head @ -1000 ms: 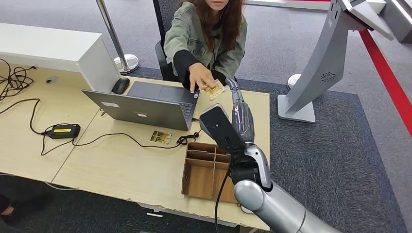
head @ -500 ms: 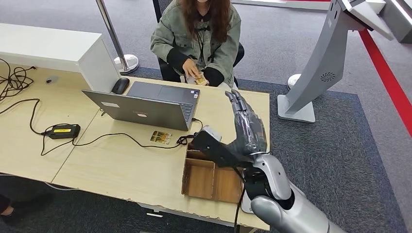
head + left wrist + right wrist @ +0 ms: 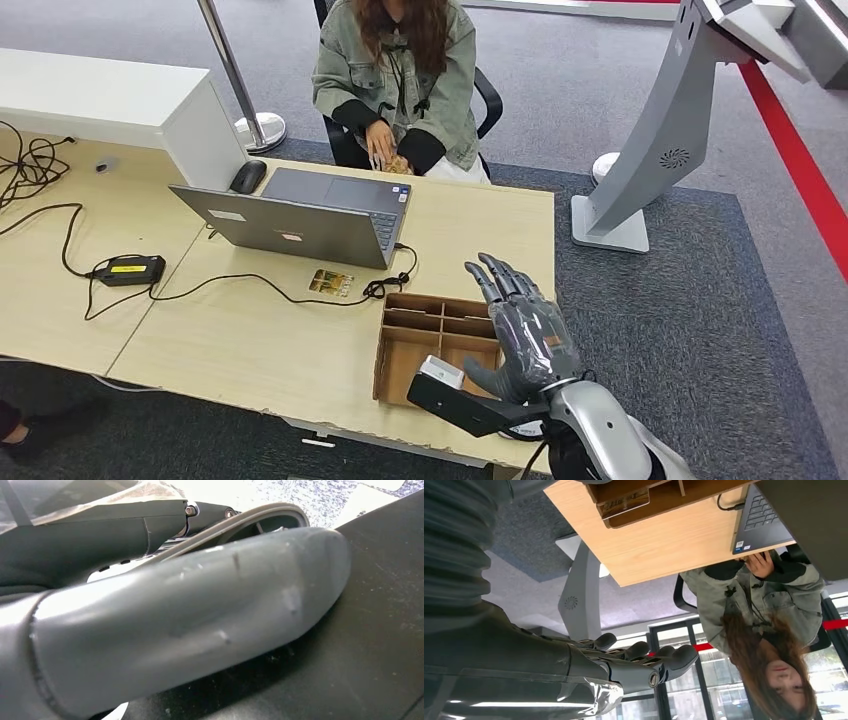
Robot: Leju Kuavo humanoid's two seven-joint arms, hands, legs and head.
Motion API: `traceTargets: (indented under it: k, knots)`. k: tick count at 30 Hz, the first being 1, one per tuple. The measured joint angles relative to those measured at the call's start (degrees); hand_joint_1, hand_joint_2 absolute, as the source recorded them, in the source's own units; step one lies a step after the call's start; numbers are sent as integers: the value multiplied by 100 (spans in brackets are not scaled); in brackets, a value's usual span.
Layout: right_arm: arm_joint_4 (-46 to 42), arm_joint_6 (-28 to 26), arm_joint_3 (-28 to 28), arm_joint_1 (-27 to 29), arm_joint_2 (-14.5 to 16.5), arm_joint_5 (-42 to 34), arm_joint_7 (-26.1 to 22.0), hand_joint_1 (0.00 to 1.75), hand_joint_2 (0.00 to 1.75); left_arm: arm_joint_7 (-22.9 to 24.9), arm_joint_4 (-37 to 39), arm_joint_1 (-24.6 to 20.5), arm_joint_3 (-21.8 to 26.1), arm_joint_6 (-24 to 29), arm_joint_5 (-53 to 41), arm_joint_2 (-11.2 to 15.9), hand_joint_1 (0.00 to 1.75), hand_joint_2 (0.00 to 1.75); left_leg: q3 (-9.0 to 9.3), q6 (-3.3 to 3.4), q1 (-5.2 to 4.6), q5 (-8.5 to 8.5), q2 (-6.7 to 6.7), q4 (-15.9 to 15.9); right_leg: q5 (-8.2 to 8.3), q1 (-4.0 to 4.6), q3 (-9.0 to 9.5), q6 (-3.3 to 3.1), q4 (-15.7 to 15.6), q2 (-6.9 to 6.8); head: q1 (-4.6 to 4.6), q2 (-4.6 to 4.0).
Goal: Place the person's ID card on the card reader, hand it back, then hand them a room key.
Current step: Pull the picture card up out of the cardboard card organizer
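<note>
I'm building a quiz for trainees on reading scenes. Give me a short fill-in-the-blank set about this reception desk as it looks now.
1. The right hand hovers over the wooden ____ with its fingers spread.
2. The person holds a card with both hands at the desk's ____ edge.
3. A small card lies on the desk just in front of the ____.

Missing words: organizer; far; laptop

Cable and small card on tabletop (image 3: 480,225) between laptop (image 3: 300,215), organizer (image 3: 435,345)

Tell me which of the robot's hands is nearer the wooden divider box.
Right. The right hand hovers open over the wooden divider box's right edge. The left hand appears in its wrist view against dark surfaces, no box near it.
</note>
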Motion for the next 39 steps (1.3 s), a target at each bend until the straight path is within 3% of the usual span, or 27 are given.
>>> traceTargets:
  k: [9, 17, 22, 32, 39]
  knots:
    - [-67, 91, 134, -17, 79, 67, -90, 9, 175, 0, -2, 0, 0, 0, -14, 0, 0, 0, -2, 0, 0, 1, -1, 0, 0, 0, 2, 0, 0, 0, 1, 0]
    - [67, 32, 192, -151, 244, -61, -182, 42, 175, 0, -2, -5, 0, -35, -14, 3, 0, 0, -3, 0, -1, 1, -1, 0, 0, 0, 2, 0, 0, -1, 0, 0]
    - [246, -68, 252, -282, 373, -91, -186, 50, 175, -1, -2, -5, 0, -33, -13, 5, 0, 0, -2, 0, 0, 1, -2, 0, 0, 0, 2, 0, 1, -1, 1, 0]
    - [758, -413, 284, -462, 625, -138, -234, 34, 175, -37, -1, -5, 1, -37, -19, 7, 0, 0, -3, 0, -1, 1, -3, 0, 0, 0, 2, 0, 1, -1, 1, 0]
    - [1295, -709, 282, -537, 825, -174, -281, 37, 175, -37, -1, -7, 0, -58, -91, 7, 0, 0, -2, 0, 0, 1, -3, 0, 0, 0, 1, 0, 1, -1, 1, 0]
